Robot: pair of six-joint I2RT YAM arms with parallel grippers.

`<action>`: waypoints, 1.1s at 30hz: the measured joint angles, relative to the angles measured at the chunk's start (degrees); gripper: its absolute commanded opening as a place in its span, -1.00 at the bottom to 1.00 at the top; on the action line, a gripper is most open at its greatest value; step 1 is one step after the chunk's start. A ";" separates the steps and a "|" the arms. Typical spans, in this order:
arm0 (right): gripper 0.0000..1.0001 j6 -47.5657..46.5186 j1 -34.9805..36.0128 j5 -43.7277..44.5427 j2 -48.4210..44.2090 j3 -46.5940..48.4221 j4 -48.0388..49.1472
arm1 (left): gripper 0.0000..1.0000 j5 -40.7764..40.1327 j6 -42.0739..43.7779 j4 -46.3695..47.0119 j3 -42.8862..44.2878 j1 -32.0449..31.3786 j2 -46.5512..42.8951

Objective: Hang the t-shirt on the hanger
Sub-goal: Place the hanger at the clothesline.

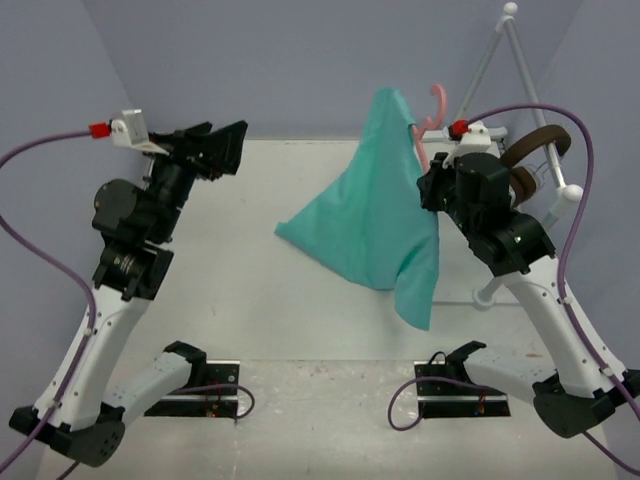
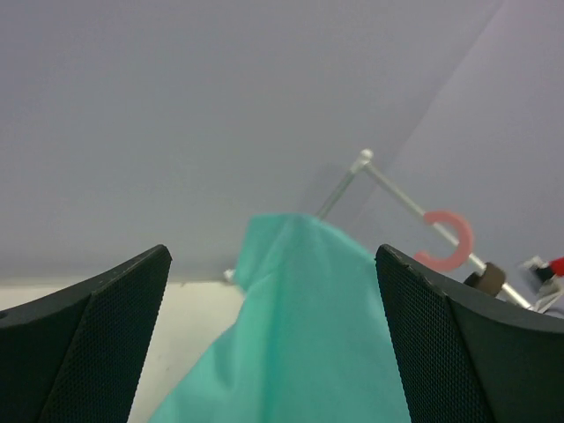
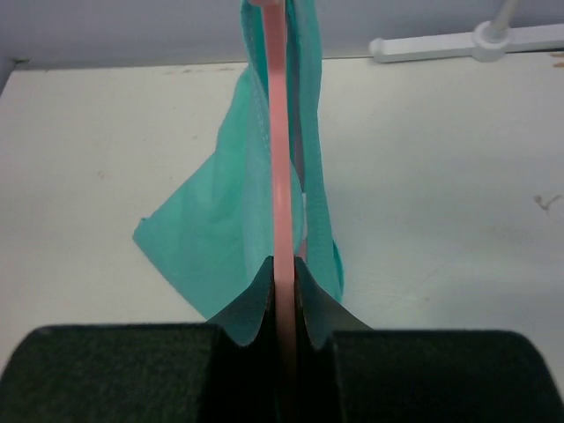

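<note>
Right jaws tight on hanger [image 3: 280, 132], wrist view alone.

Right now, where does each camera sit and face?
Top external: above and behind the bases, looking down at the table; both arms show.
Left wrist: faces the back wall; open left gripper at both lower corners.
Right wrist: looks down along the hanger, right gripper shut on it.
Shared: all three see the t-shirt and hanger.
</note>
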 measured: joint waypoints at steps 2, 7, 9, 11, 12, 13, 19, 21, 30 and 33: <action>-1.00 1.30 -0.27 6.56 1.82 1.70 0.33 | 1.00 -2.46 2.08 -2.66 -6.12 0.00 -6.73; -1.00 5.32 -1.43 19.27 8.21 8.49 0.09 | 1.00 -5.12 6.12 -11.45 -17.36 0.00 -18.34; -1.00 8.51 -1.59 23.22 10.13 10.72 -1.74 | 1.00 -5.59 7.92 -13.75 -20.28 0.00 -21.65; -1.00 11.58 -1.64 26.54 12.04 13.18 -4.10 | 1.00 -5.79 9.77 -16.56 -23.38 0.00 -24.96; -1.00 13.32 -1.66 28.02 13.19 14.84 -5.96 | 1.00 -5.81 10.71 -17.84 -24.44 0.00 -26.52; -1.00 15.05 -1.66 29.49 14.64 16.97 -7.88 | 1.00 -5.84 11.56 -18.78 -25.30 0.00 -27.81; -1.00 30.40 -2.97 36.42 27.35 35.38 -23.79 | 1.00 -5.95 14.92 -19.78 -30.44 -0.01 -29.99; -1.00 36.51 -3.93 37.34 31.58 41.41 -30.13 | 1.00 -5.67 15.18 -19.33 -33.09 0.00 -30.10; -1.00 47.41 -9.88 37.19 41.36 52.50 -38.29 | 1.00 -3.83 15.86 -19.23 -37.83 -0.01 -30.31; -1.00 45.34 -11.11 37.53 41.53 52.74 -38.09 | 1.00 -3.82 16.05 -19.22 -38.35 0.00 -32.15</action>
